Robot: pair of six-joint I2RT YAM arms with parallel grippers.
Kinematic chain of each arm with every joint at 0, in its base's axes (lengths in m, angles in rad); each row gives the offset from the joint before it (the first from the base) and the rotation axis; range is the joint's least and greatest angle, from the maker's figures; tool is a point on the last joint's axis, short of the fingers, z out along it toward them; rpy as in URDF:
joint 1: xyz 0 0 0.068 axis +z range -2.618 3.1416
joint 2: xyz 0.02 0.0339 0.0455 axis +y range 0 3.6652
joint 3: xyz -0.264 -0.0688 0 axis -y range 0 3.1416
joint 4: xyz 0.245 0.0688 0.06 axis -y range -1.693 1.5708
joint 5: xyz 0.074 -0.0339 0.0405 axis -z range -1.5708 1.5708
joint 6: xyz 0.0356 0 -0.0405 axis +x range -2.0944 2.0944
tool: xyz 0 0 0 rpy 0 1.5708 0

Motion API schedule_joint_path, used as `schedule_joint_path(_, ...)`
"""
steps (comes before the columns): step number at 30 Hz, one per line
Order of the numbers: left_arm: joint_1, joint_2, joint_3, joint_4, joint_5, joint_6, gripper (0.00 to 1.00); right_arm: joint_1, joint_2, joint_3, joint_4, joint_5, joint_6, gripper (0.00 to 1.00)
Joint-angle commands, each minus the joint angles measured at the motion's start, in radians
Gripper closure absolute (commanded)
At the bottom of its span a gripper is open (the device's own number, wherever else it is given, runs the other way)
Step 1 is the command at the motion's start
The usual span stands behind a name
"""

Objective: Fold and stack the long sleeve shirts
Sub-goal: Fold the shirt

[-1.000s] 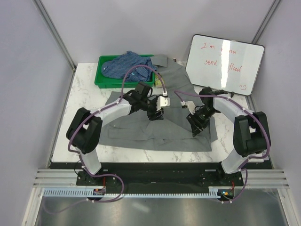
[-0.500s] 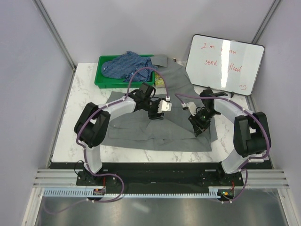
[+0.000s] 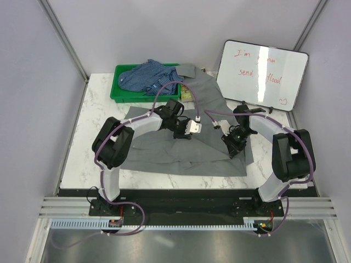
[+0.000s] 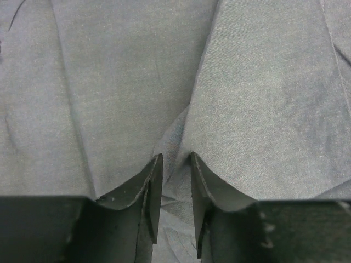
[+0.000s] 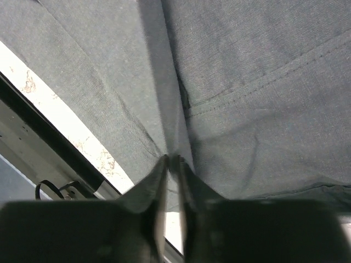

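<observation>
The grey shirt is spread before the green tray, the blue shirt heaped inside. Its cloth is pinched by the right gripper, the left gripper still closing on it; folding and stacking are judged not yet done.

Plain grey shirt on white, grey-veined marble table; blue fine-check shirt in green bin; red writing on white board.

White marble table under even, soft light, plain pale walls closing in on three sides, a whiteboard with red writing propped back right.
</observation>
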Motion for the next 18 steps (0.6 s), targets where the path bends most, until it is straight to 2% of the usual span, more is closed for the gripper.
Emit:
schedule_joint_path(1, -0.010, 0.004, 0.049, -0.014, 0.021, 0.048, 0.77, -0.009, 0.001, 0.012, 0.005, 0.003, -0.021, 0.89)
schedule_joint_path(2, -0.012, 0.004, 0.055, -0.017, 0.016, 0.050, 0.81, -0.010, -0.001, 0.015, 0.005, 0.005, -0.021, 0.94)
schedule_joint_path(3, -0.012, 0.006, 0.058, -0.017, 0.015, 0.048, 0.92, -0.013, 0.004, 0.018, 0.006, 0.002, -0.021, 1.00)
schedule_joint_path(5, -0.010, 0.009, 0.073, -0.023, 0.001, 0.039, 0.98, -0.016, 0.012, 0.035, 0.005, -0.001, -0.020, 1.00)
schedule_joint_path(13, -0.012, 0.078, 0.147, -0.049, -0.065, -0.056, 0.98, -0.044, 0.091, 0.094, 0.009, 0.011, -0.006, 1.00)
schedule_joint_path(16, -0.016, 0.111, 0.170, -0.051, -0.131, -0.094, 0.98, -0.047, 0.107, 0.086, 0.028, 0.034, 0.008, 0.99)
schedule_joint_path(17, -0.019, 0.115, 0.169, -0.051, -0.165, -0.100, 0.91, -0.047, 0.110, 0.084, 0.032, 0.043, 0.015, 0.98)
schedule_joint_path(18, -0.019, 0.113, 0.164, -0.051, -0.177, -0.108, 0.85, -0.047, 0.110, 0.081, 0.043, 0.054, 0.022, 0.91)
